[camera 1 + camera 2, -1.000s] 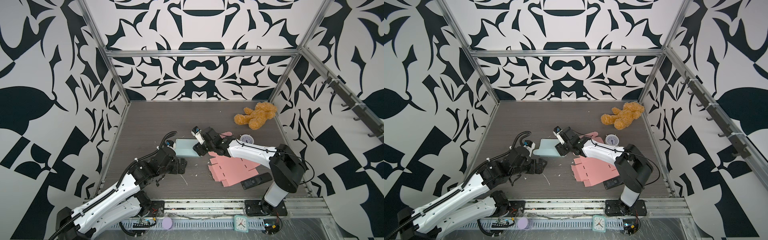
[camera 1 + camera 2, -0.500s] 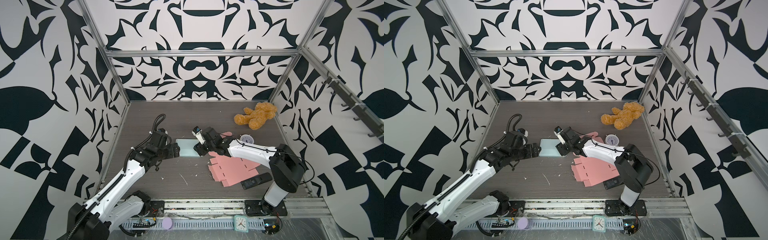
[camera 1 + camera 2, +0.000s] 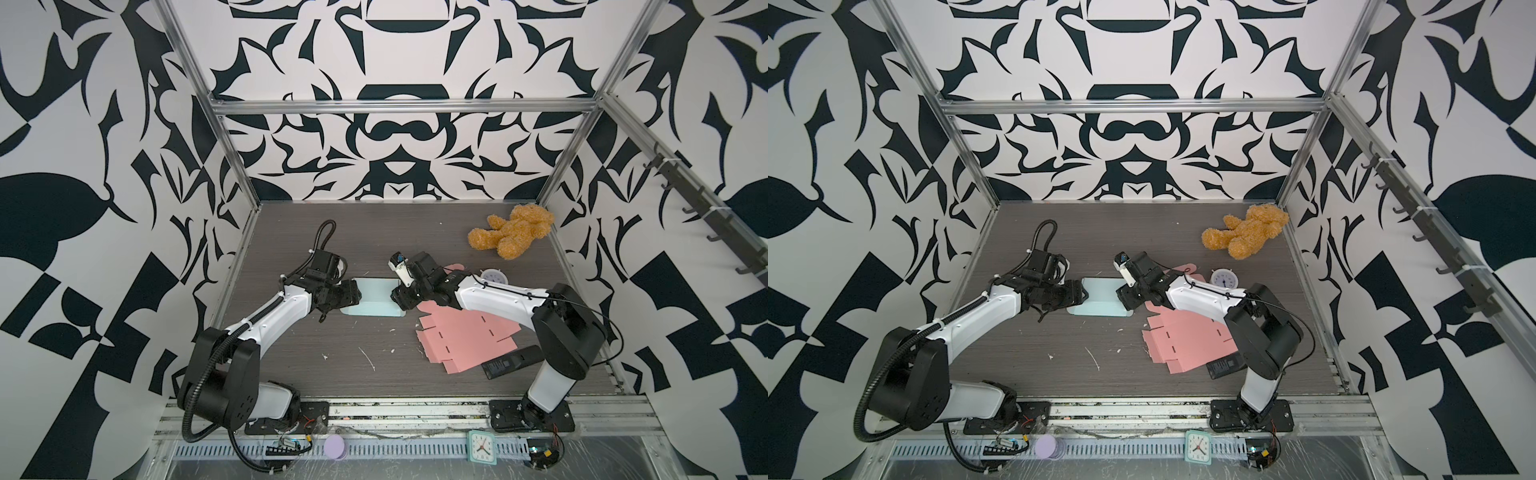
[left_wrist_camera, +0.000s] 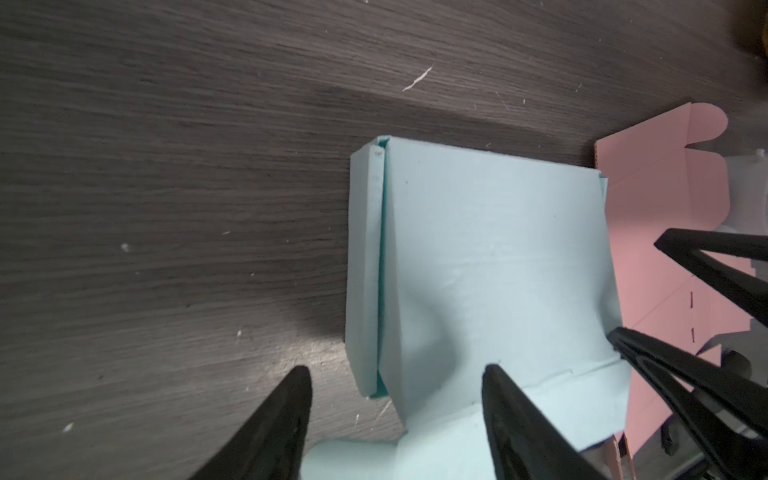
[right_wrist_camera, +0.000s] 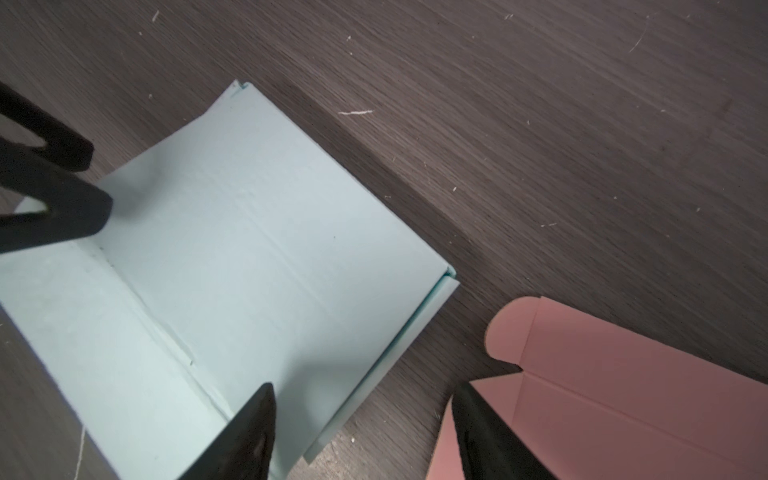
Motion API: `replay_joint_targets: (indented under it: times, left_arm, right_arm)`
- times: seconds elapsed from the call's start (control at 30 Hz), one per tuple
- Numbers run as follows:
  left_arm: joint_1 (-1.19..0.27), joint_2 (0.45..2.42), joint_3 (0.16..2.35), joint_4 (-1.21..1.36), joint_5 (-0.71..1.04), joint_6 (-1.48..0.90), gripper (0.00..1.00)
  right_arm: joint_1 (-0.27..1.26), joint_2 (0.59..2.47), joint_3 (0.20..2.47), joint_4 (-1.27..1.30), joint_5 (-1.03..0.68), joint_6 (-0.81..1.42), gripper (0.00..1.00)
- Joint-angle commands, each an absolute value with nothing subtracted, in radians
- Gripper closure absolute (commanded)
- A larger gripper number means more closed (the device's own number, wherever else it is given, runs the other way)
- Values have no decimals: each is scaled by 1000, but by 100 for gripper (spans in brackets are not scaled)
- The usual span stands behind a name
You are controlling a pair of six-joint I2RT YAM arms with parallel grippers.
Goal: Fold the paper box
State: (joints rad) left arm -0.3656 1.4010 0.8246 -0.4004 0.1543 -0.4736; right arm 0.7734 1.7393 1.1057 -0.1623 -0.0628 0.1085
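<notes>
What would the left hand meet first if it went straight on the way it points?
Probably the light blue paper box, lying right before the left hand; whether they touch is unclear.

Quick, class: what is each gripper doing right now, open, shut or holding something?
Left gripper: open, jaws astride an edge of the blue paper box, not clamped.
Right gripper: open, jaws astride the box's opposite end, next to the pink sheet.

No writing, label or number is legible anywhere here.
</notes>
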Motion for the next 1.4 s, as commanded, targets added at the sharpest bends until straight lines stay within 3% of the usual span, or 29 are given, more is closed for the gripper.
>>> replay_joint_targets:
  times: [0.0,0.9,1.37]
  left_arm:
    - [-360,1420,818,-372,174,-460,34]
    - [-359,1474,761,-332,136,-462,58]
    - [-359,1487,758,-336,122,-459,59]
  right_arm:
    - [768,1741,1114,-178,-79,126,31]
    - [743,1787,1119,-167,-140,153,35]
    - [739,1795,1137,-176,-139,150,36]
